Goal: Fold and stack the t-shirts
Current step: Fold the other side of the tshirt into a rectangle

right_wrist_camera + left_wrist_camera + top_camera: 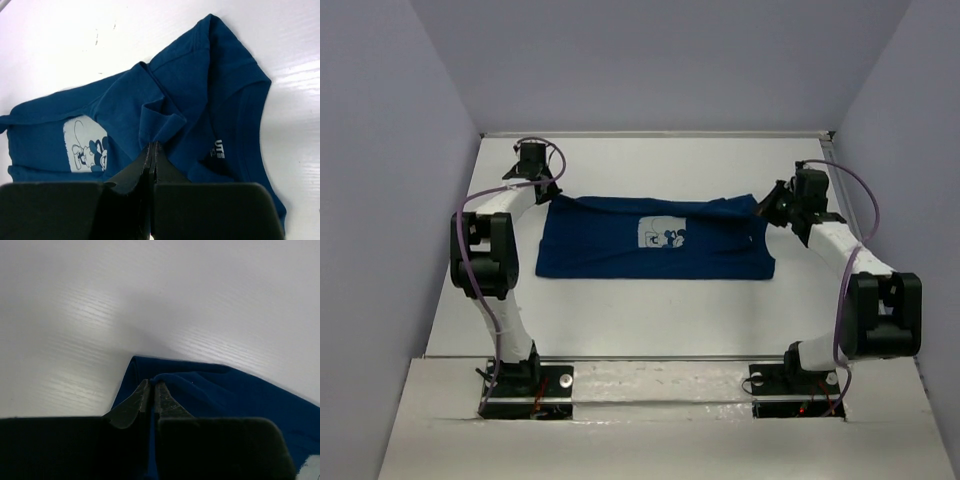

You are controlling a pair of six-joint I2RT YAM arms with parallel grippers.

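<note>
1. On the counter point(650, 320), between the two arms, the t-shirt point(620, 255) lies spread left to right with its print point(662, 235) facing up.
2. The left pincer point(151, 385) is closed narrow on the far left corner of the t-shirt. A thin edge of cloth is pinched between its tips.
3. The right pincer point(152, 146) is closed narrow on a raised pleat of cloth at the right end, just beside the collar point(250, 125).
4. Step in hand, as judged: carry the far edge toward the near edge to make a lengthwise fold.
5. Lift both corners together and to the same height. An uneven lift will skew the fold line.
6. Hold light tension between the two pincers so the edge stays straight. Do not stretch the cloth.
7. The right grip appears to hold a bunched pleat, not a flat edge. Expect a wrinkle near the collar and smooth it after release.
8. Lay the carried edge level with the near edge before opening either pincer.
9. Left arm pose: elbow bent and raised at the left side, forearm reaching to the far left corner, wrist pitched down onto the cloth.
10. Right arm pose: elbow set out to the right, forearm angled inward and away from the base, wrist tilted down toward the right end.
</note>
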